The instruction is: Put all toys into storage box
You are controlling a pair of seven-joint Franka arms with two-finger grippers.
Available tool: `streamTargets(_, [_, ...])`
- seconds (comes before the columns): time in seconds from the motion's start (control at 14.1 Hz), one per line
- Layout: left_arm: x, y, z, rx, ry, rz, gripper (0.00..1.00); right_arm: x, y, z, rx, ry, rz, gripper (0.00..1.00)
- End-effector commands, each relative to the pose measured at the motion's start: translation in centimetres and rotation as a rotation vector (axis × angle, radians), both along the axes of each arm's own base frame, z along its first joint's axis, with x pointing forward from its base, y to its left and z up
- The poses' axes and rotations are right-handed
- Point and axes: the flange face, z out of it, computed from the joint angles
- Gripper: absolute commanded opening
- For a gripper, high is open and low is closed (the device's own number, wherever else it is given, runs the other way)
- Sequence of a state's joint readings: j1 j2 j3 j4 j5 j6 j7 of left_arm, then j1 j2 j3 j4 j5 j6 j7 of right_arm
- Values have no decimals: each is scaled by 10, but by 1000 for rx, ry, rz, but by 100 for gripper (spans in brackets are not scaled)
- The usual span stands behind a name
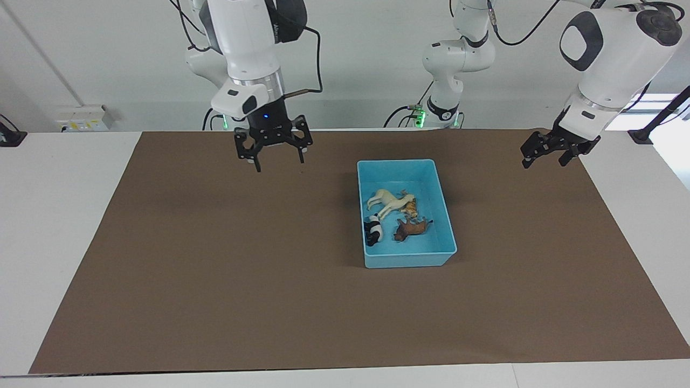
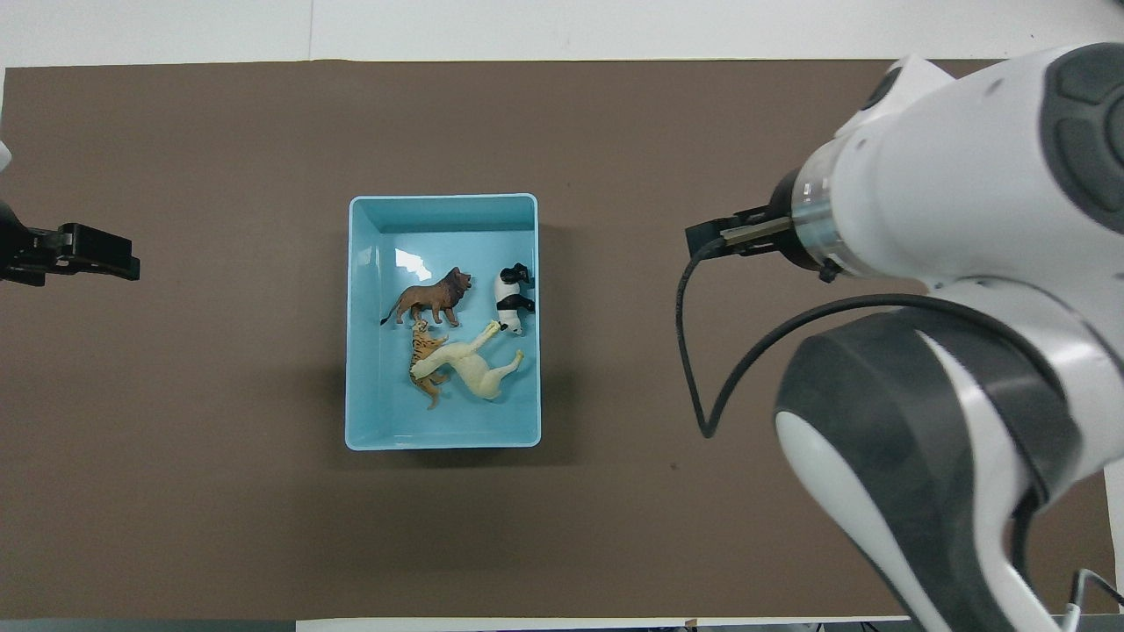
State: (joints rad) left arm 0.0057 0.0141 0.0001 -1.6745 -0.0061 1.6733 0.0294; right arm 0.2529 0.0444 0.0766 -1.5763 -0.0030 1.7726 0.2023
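Facing view, storage box [image 1: 405,260]: light blue, on the brown mat [image 1: 215,269], a little toward my left arm's end of the tabletop [image 1: 54,215].
Facing view, toys: all four lie inside the box. The llama [image 1: 389,203] is at 12 o'clock among them, the tiger [image 1: 410,207] touches it at 3 o'clock, the panda [image 1: 373,231] is at 7 o'clock and the lion [image 1: 410,228] at 5 o'clock.
Facing view, my right gripper [image 1: 276,160]: up in the air over bare mat, at 10 o'clock from the box, jaws spread wide and holding nothing.
Facing view, my left gripper [image 1: 545,160]: over the mat's edge at 2 o'clock from the box, waiting, jaws apart and empty.
Overhead view, box [image 2: 369,421]: the lion [image 2: 430,298] and panda [image 2: 512,298] sit above the tiger [image 2: 424,355] and llama [image 2: 470,369], which overlap.
Overhead view, my left gripper [image 2: 97,262]: at 9 o'clock from the box, well apart from it.
Overhead view, my right arm [image 2: 948,263]: fills the 3 o'clock side; its jaws stick out from the wrist toward the box here.
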Motion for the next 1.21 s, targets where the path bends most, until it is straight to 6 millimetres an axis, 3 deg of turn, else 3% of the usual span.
streamTargets(0.0, [-2, -1, 3, -6, -16, -8, 100, 1, -79, -2, -15, 74, -108, 100])
streamTargets(0.21, [-2, -1, 2, -6, -14, -8, 100, -3, -142, -11, -44, 188, -189, 100])
streamTargets(0.43, [-3, -1, 3, -6, -16, -8, 100, -4, -183, -14, -48, 198, -265, 100])
streamTargets(0.71, [-2, -1, 2, -6, -16, -8, 100, -6, -206, -28, -102, 130, -295, 100])
streamTargets(0.85, [-2, -1, 2, -6, -16, -9, 100, -13, -208, -43, -100, 96, -294, 100])
streamTargets(1.14, [-3, 0, 2, -6, -14, -11, 100, -17, -206, -45, -83, 131, -298, 100])
